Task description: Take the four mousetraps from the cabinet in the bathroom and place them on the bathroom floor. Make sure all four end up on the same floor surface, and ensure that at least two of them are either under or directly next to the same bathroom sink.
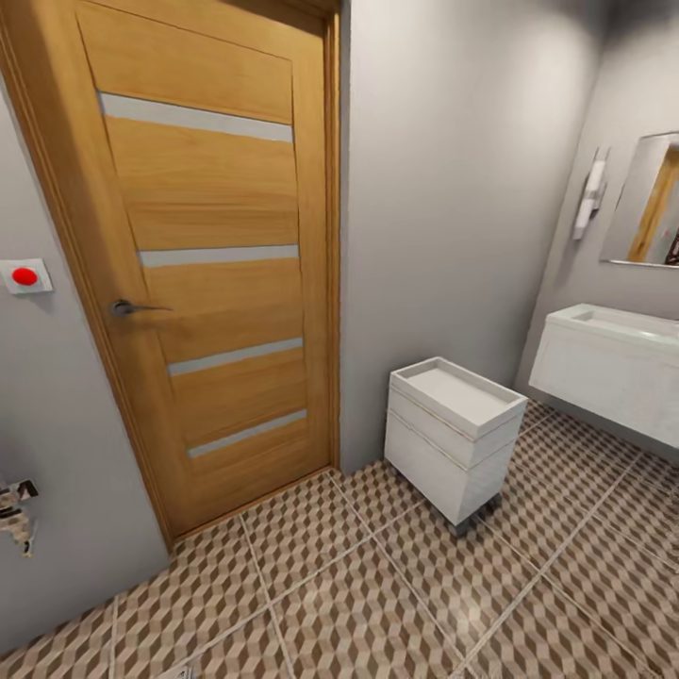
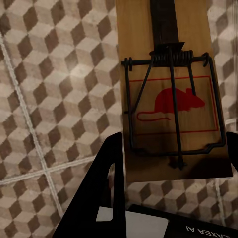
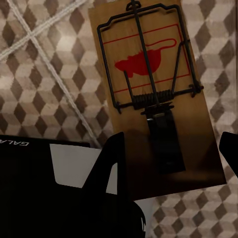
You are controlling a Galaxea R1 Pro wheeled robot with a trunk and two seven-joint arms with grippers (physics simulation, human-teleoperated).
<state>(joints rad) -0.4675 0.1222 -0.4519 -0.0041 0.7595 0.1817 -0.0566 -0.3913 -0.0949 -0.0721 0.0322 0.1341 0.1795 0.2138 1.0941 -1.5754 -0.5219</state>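
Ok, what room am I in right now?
Most likely a bathroom: a white sink on a white vanity under a wall mirror, cube-patterned floor tiles and a wooden door. Each gripper holds a mousetrap.

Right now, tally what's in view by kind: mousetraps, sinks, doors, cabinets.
Mousetraps: 2, one in the left gripper at, one in the right gripper at
Sinks: 1
Doors: 1
White cabinets: 1
Total: 5
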